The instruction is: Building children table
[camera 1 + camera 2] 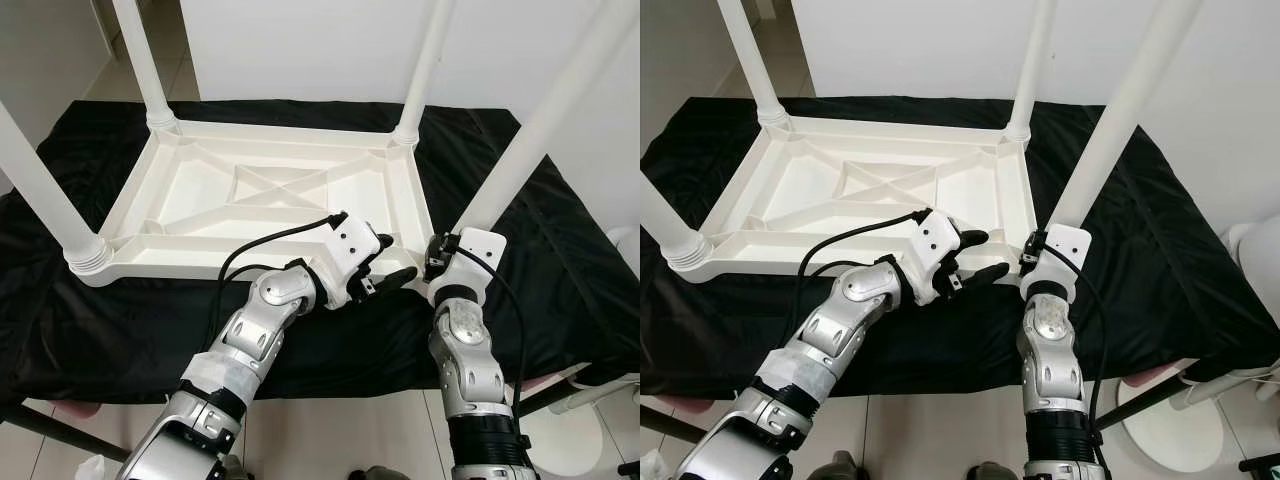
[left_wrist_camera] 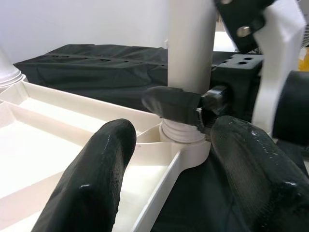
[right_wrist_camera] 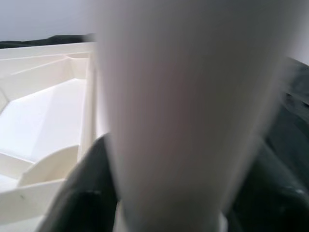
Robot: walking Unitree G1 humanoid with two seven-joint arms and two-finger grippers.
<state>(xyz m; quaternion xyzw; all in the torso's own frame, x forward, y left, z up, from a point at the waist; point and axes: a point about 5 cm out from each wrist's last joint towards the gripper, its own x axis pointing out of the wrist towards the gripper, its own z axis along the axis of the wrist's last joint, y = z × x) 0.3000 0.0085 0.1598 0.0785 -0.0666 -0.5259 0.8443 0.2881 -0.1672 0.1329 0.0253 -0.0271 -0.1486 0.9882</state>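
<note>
Tabletop (image 1: pixel 200 190) lies inverted, 4 legs up. My right gripper (image 2: pixel 181 104) clamps near-right leg (image 1: pixel 530 140) at its socket, seating it; left gripper (image 1: pixel 385 270) hangs unclenched beside it.

Both arms were jointed silver metal with black bands near the elbows. The left arm (image 1: pixel 262 320) wore pale tape wrapped below its elbow, and a black cable looped to its white wrist housing. The right arm (image 1: pixel 466 350) carried a similar cable and housing.
</note>
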